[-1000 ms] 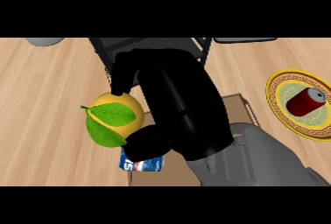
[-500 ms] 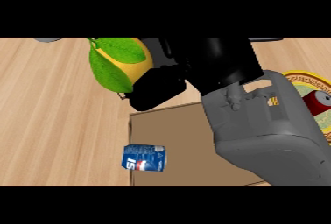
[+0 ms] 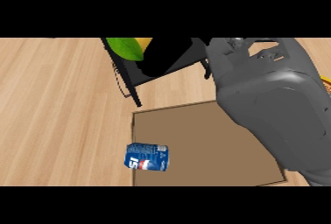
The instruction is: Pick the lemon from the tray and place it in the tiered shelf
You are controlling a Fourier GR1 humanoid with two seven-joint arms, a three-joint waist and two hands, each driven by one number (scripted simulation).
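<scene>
Wooden counter (image 3: 58,100) to the left of the right hand. Below and left of the hand, a blue soda can (image 3: 146,157) on its side, lying across the left edge of the flat brown tray (image 3: 207,144), label up. Just left of the hand, at the top of the view, the lemon (image 3: 127,46) with its green leaf, only partly in sight, touching the hand's dark mass and sitting over the black frame of the tiered shelf (image 3: 129,83). Right hand (image 3: 169,54) black, reaching up into the shelf from the grey forearm (image 3: 278,109); curled around the lemon as far as can be seen, most of the fruit hidden behind it. Shelf's black posts slanting down just left of and below the hand. Forearm covering the tray's right side. At the far right edge, a sliver of a yellow-rimmed plate (image 3: 326,83).
</scene>
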